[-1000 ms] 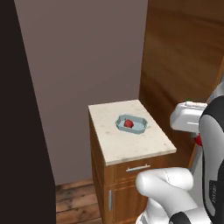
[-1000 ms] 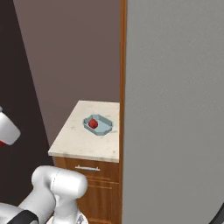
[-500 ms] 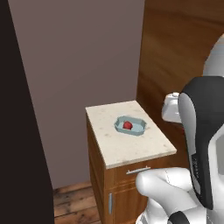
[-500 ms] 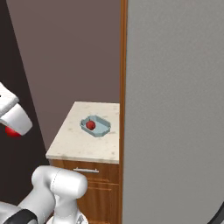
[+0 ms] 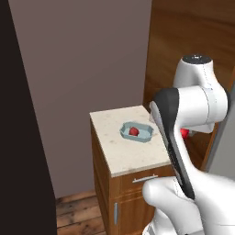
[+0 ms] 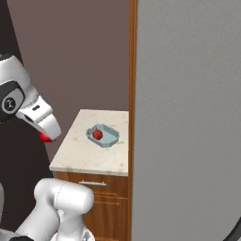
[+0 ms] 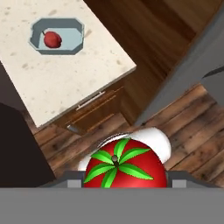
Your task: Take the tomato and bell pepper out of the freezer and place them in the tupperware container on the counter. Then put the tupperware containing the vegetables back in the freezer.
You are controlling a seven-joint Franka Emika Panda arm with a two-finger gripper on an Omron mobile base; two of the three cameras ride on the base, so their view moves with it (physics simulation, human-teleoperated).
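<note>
Item: tomato [image 7: 124, 168], clamped between the jaws of the gripper [image 7: 124, 180], which stand part-way closed on its two sides; nothing else is in the grip. Position: held in the air beside the wooden cabinet and above the plank floor [image 7: 183, 131], well short of the tabletop [image 7: 65, 83], and apart from the tupperware container [image 7: 65, 49]. In the right base view it shows as a red patch [image 6: 44, 137] under the white hand. Appearance: smooth, round, glossy red skin; a star of bright green leaves on top round a small dark stem point; seen from the crown, so the underside is hidden. Reason for the hold, as a judgement: a side grip with the crown toward the camera leaves the bottom free to drop straight into the shallow tray. Companion item: a smaller-looking red piece with a thin dark stem, taken to be the bell pepper [image 7: 52, 39], lying inside the container toward one end, leaving bare floor beside it. Container: pale blue-grey, raised rim, set near the back of the tabletop, clear of the edges. Adjoining: the freezer [image 6: 188, 117], its flat grey door standing just beside the cabinet.
</note>
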